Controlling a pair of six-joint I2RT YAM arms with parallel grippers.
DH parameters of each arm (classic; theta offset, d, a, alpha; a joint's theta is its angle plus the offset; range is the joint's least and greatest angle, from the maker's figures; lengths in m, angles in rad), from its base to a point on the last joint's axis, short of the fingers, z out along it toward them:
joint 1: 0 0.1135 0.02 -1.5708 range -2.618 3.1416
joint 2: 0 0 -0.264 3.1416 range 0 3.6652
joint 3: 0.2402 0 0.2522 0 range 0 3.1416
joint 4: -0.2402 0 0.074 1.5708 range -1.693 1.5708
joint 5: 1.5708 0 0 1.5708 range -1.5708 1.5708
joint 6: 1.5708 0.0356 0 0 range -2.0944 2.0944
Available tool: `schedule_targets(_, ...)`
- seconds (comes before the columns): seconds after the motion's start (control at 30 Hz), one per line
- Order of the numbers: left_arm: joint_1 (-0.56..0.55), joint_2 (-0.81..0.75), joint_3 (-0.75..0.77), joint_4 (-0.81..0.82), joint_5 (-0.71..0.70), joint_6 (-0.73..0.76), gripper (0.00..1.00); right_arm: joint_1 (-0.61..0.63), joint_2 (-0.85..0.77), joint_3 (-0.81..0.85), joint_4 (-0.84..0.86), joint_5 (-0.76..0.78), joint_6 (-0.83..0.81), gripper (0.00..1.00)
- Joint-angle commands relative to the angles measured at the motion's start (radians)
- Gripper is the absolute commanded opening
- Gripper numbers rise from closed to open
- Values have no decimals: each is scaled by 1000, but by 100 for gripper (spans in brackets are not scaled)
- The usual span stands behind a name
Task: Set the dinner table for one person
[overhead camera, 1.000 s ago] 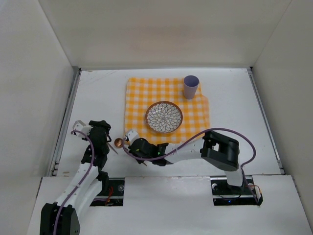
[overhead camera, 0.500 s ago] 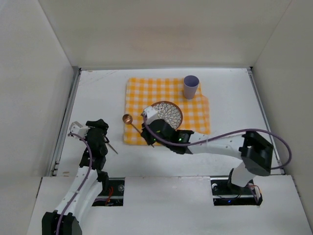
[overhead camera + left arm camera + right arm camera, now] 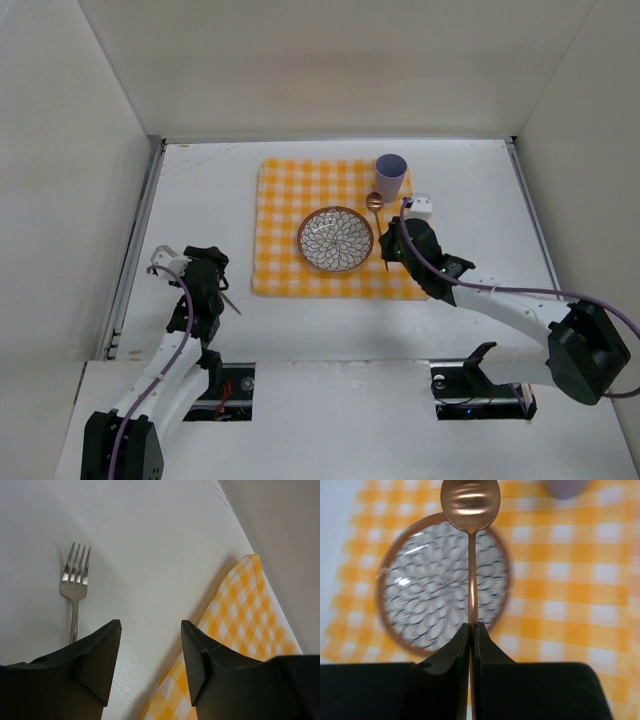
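White and matte, the surface [image 3: 200, 190] spans the middle of the overhead view. It looks rigid and fixed, something to lay things on rather than grasp, and metal would likely skate on it. A yellow checked cloth [image 3: 290, 200] lies at its centre, carrying a patterned plate [image 3: 335, 239] and, toward upper right, a lilac cup [image 3: 390, 178]. The right hand [image 3: 392, 248] is clamped on the handle of a copper spoon [image 3: 374, 201], which I'd guess is light, stiff and slick. The left hand [image 3: 151, 630] gapes with nothing in it, a fork [image 3: 76, 577] lying flat beside it. A second ago the spoon hung off the cloth's lower-left corner; now it sits right of the plate.
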Motion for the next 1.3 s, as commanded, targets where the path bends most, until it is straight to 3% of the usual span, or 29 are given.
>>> schedule_targets(0.0, -13, 19, -11, 62, -2, -6, 49, -111, -8, -54, 35, 77, 87, 4)
schedule_targets(0.2, -26, 51, -9, 82, 1, -3, 49, -210, 104, -89, 58, 31, 87, 4)
schedule_targets(1.1, -41, 126, -14, 140, -7, 3, 49, -182, 292, -16, 109, 27, 22, 7)
schedule_targets(1.2, -43, 149, -8, 145, -12, 3, 49, -182, 291, -20, 93, 16, 27, 12)
schedule_targets(1.27, -43, 155, -8, 148, -7, 6, 49, -181, 291, -16, 72, 31, 29, 23)
